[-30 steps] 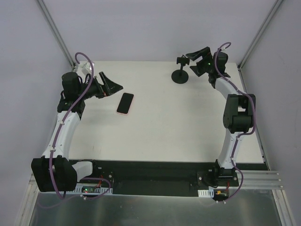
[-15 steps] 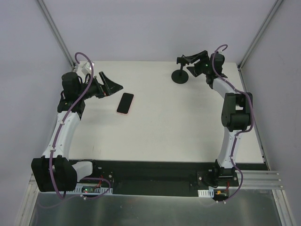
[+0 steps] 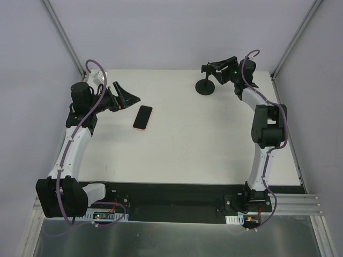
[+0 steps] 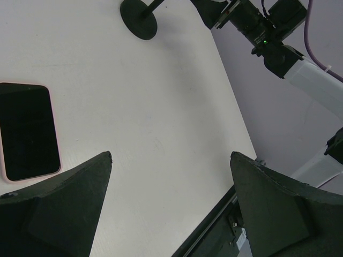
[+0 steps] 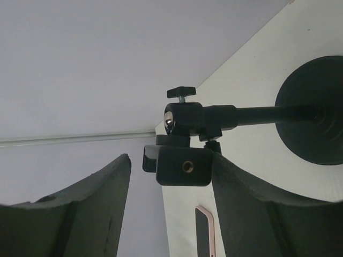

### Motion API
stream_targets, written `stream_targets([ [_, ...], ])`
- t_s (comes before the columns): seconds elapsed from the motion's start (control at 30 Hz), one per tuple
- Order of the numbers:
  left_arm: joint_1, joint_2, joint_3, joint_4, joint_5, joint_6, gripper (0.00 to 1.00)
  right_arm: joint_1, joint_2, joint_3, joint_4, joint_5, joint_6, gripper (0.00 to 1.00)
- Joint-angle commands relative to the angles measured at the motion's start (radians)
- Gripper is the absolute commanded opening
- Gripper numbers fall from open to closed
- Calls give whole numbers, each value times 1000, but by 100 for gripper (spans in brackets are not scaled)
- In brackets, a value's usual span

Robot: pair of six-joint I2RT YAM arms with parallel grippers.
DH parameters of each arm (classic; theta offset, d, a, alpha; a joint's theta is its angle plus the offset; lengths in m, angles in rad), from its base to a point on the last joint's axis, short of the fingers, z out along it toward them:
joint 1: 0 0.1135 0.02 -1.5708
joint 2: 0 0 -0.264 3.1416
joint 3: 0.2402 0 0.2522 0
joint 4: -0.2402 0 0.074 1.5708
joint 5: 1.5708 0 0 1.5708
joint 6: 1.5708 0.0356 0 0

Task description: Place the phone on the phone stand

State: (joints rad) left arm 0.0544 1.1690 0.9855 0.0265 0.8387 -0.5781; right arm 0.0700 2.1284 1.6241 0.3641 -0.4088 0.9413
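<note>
On the matte white table (image 3: 187, 150), the slim pink-edged phone with a glossy black screen (image 3: 143, 118) lies flat, face up. Just beyond it I see my left gripper (image 3: 130, 96) hovering, its wedge-shaped fingers spread wide and holding nothing. Farthest off, the black stand with a round disc base (image 3: 206, 87) is upright. My right gripper (image 5: 171, 160) gapes either side of its boxy clamp bracket.
</note>
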Motion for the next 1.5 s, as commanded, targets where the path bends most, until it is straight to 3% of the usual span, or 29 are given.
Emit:
stream_targets([
  [0.0, 7, 14, -1, 46, 43, -9, 90, 5, 28, 65, 72, -19, 37, 61],
  [0.37, 7, 29, -2, 49, 46, -11, 90, 7, 24, 62, 78, -19, 65, 48],
  [0.47, 7, 32, -1, 49, 49, -12, 90, 5, 16, 51, 79, -19, 70, 37],
  [0.5, 5, 32, -2, 49, 50, -14, 90, 5, 15, 45, 82, -21, 71, 29],
  [0.6, 9, 35, -1, 50, 59, -20, 89, 5, -4, 14, 119, -42, 108, 15],
  [0.77, 7, 37, -4, 53, 60, -23, 90, 13, -102, -117, 188, -61, 142, 2],
  [0.97, 7, 80, 1, 55, 83, -29, 89, 86, -309, -343, 239, 36, 123, 1],
  [1.23, 7, 124, -8, 53, 68, -35, 88, 272, -582, -718, 302, 310, 215, 1],
  [1.47, 5, 216, -5, 46, 56, -22, 84, 433, -869, -970, 279, 593, 183, 1],
])
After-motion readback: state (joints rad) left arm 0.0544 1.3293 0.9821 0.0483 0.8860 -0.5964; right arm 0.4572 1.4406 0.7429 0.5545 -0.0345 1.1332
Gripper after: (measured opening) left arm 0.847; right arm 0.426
